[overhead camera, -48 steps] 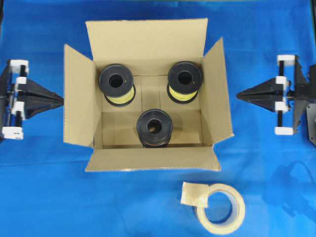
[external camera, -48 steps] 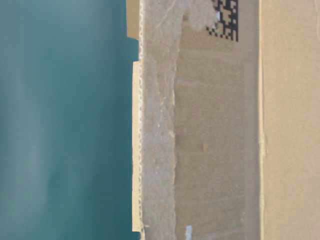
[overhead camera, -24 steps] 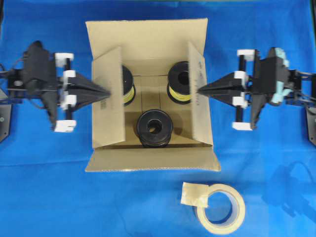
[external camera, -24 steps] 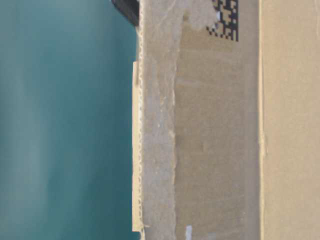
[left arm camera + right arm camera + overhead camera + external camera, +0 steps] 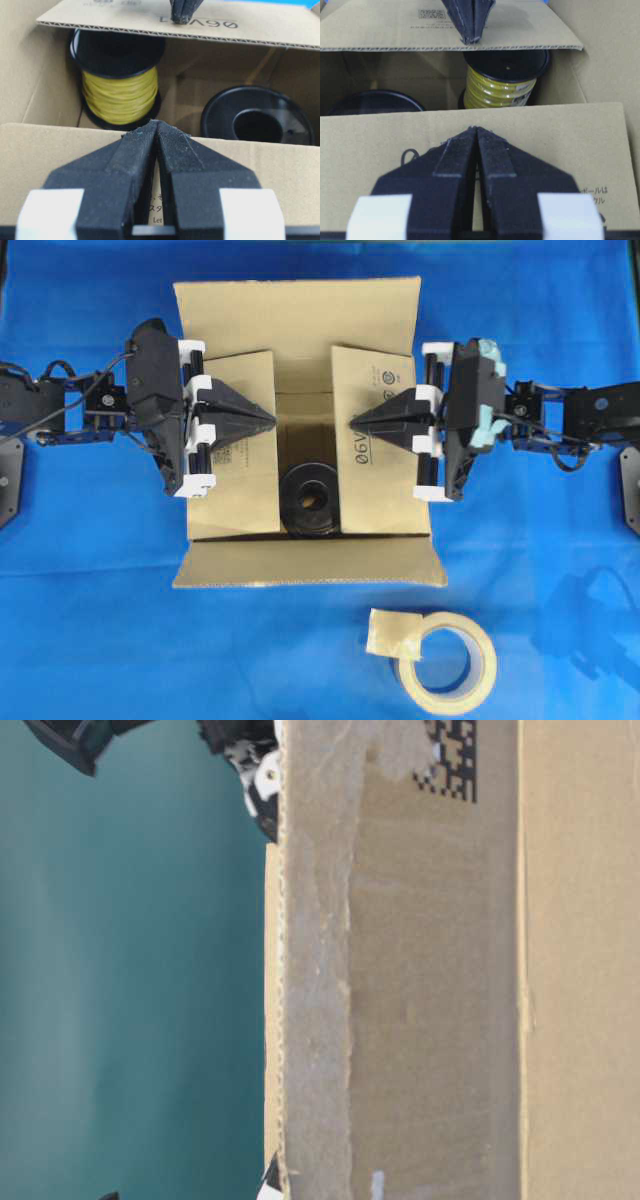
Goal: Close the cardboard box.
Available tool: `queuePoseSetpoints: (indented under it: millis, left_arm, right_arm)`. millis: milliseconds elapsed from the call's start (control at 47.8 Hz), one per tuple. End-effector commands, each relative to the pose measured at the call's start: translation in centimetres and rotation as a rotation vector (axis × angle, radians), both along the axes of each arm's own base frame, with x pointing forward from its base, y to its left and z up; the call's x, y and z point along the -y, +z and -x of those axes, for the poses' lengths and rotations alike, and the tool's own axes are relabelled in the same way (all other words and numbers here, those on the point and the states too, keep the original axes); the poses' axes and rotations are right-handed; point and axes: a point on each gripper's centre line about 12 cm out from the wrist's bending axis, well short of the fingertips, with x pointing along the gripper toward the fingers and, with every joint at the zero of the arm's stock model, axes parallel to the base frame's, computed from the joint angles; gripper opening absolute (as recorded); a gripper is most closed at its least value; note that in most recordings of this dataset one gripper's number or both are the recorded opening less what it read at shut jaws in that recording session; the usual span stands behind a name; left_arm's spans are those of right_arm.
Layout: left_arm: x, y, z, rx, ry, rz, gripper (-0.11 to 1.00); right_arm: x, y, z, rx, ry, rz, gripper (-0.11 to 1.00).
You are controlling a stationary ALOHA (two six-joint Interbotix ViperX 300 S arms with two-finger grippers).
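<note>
In the left wrist view, the left gripper (image 5: 157, 131), a black wedge with its jaws pressed together and holding nothing, is resting its tip on the near side flap of the large brown corrugated cardboard box (image 5: 60, 145), which is sitting in the middle of the blue cloth-covered table (image 5: 90, 620) between the two arms. Just beyond that tip, the gap between the two side flaps is showing a spool wound with yellow wire (image 5: 120, 95) and a black empty-looking spool (image 5: 257, 117) down inside. Across the gap, the far flap printed "06V" (image 5: 200, 22) is lying nearly flat under the tip of the right gripper (image 5: 184, 14). The right wrist view is mirroring this: the right gripper's jaws are likewise closed on nothing, its point lying on its own flap. From overhead, both grippers are pointing straight at each other along the box's long axis, each arm being nearest to the flap on its own side, and the flaps' free edges are running front to back with an open strip left between them. The front flap (image 5: 300, 565) and back flap (image 5: 300, 315) are still lying splayed outward, the front one nearer the beige tape roll (image 5: 445, 660). Judging from this, the coming move is turning on those two long flaps, which are lying parallel to the jaws' pointing direction and equally near either arm.
</note>
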Motion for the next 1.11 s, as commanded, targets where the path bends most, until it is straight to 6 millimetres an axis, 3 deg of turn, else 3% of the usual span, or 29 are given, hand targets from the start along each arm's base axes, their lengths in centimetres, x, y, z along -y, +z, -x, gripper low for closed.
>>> queuePoseSetpoints:
  millis: [0, 355, 816, 1087]
  left_arm:
    - [-0.1, 0.3, -0.2, 0.012, 0.003, -0.001, 0.0]
    - [-0.1, -1.9, -0.2, -0.046, 0.01, 0.019, 0.0]
    - [-0.6, -0.5, -1.8, 0.041, 0.014, -0.005, 0.0]
    - [-3.3, 1.0, -4.6, 0.093, 0.072, -0.029, 0.0]
  right_arm:
    - [0.2, 0.7, -0.5, 0.029, -0.008, -0.001, 0.0]
    - [0.3, -1.3, -0.4, -0.025, -0.026, -0.027, 0.0]
    - [0.3, -1.2, -0.4, -0.025, -0.027, -0.029, 0.0]
    - [0.3, -1.3, -0.4, -0.027, -0.025, -0.029, 0.0]
